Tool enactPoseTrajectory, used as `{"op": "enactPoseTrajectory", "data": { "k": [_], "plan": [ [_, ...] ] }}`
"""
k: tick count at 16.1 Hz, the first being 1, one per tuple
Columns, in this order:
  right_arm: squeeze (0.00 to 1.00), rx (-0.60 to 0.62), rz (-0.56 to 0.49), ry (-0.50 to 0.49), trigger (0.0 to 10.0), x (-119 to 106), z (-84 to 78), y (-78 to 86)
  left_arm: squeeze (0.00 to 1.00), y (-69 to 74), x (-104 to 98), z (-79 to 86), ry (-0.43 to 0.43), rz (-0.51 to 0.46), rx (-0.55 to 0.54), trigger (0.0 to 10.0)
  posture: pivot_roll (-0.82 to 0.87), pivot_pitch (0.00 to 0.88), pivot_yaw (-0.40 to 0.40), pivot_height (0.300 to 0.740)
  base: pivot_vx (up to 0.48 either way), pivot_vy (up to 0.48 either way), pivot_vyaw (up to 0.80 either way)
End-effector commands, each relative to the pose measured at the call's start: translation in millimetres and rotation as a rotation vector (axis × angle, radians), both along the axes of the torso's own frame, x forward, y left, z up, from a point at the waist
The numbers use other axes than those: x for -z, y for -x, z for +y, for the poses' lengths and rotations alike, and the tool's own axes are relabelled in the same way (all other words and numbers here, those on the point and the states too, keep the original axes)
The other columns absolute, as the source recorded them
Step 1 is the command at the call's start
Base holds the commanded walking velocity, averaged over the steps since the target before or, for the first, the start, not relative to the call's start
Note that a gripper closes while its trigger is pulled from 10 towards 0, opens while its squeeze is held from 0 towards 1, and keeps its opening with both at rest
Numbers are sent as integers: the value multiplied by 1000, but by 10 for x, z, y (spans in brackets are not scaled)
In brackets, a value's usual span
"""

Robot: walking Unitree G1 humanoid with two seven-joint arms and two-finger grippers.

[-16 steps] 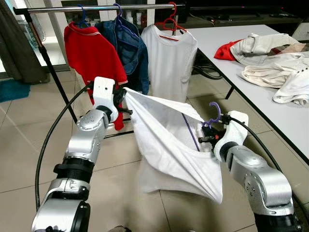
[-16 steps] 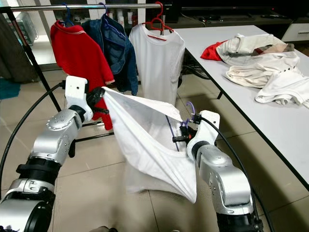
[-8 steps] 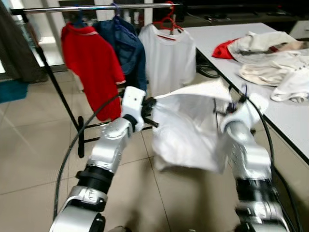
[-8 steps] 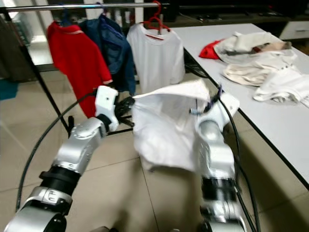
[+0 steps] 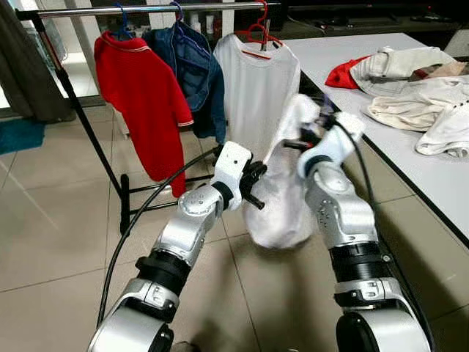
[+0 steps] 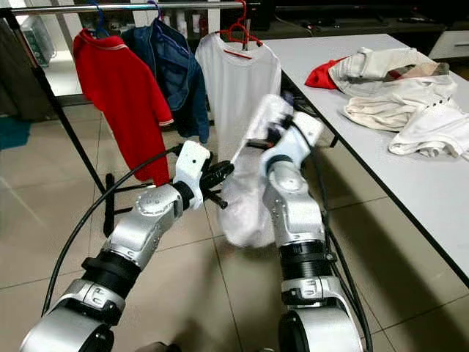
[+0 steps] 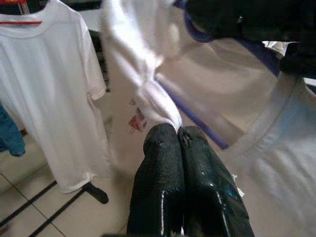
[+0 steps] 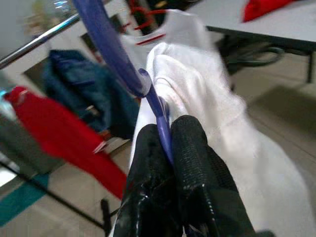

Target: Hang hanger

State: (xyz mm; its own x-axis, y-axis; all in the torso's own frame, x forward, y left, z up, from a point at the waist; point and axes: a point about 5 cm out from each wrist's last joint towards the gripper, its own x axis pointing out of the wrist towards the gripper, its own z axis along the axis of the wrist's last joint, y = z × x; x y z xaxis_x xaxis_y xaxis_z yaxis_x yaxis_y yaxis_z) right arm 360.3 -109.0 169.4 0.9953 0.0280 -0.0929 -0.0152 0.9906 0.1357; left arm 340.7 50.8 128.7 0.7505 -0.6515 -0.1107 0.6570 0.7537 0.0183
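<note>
A purple hanger (image 8: 106,47) carries a white shirt (image 5: 282,209), which droops in a bunch between my arms. My right gripper (image 8: 165,131) is shut on the hanger's neck just below the hook, held up in front of the hung white T-shirt (image 5: 256,81). My left gripper (image 7: 176,132) is shut on a fold of the white shirt, lower and to the left (image 5: 255,189). The clothes rail (image 5: 146,12) runs across the top, above and beyond both grippers. The hanger's hook is apart from the rail.
On the rail hang a red shirt (image 5: 139,95), a denim jacket (image 5: 194,70) and the T-shirt on a red hanger (image 5: 260,33). A white table (image 5: 399,143) with a pile of clothes (image 5: 418,88) stands at the right. The rail's black stand (image 5: 124,209) is at the left.
My right gripper has lifted the hanger up and forward towards the rail. My left gripper has swung right, closer to it. The spread shirt has collapsed into a bunch.
</note>
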Motion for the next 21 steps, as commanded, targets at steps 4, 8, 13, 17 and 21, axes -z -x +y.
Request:
{"op": "enactPoseTrajectory", "data": {
  "k": [4, 8, 13, 17, 21],
  "plan": [
    [0, -75, -84, 3, 10000, -54, -116, 19, 1000, -29, -132, 214, 22, -36, 7, 10000, -52, 0, -1, 740, 0, 0, 0],
    [0, -151, -139, -1, 10000, -112, -223, 45, 1000, 101, -122, 516, -28, -31, 69, 10000, -46, 0, 4, 740, 0, 0, 0],
    [0, -260, -193, -1, 10000, -238, -254, 102, 1000, -31, -400, 711, -46, -196, 3, 10000, -53, 0, 10, 740, 0, 0, 0],
    [0, -325, -208, 2, 10000, -316, -186, 163, 1000, -93, -548, 431, -77, -293, 121, 10000, -70, 0, 22, 740, 0, 0, 0],
    [0, -412, -229, -1, 10000, -422, -51, 310, 0, -285, -627, 349, -110, -365, 69, 10000, -88, 0, 45, 740, 0, 0, 0]
  ]
}}
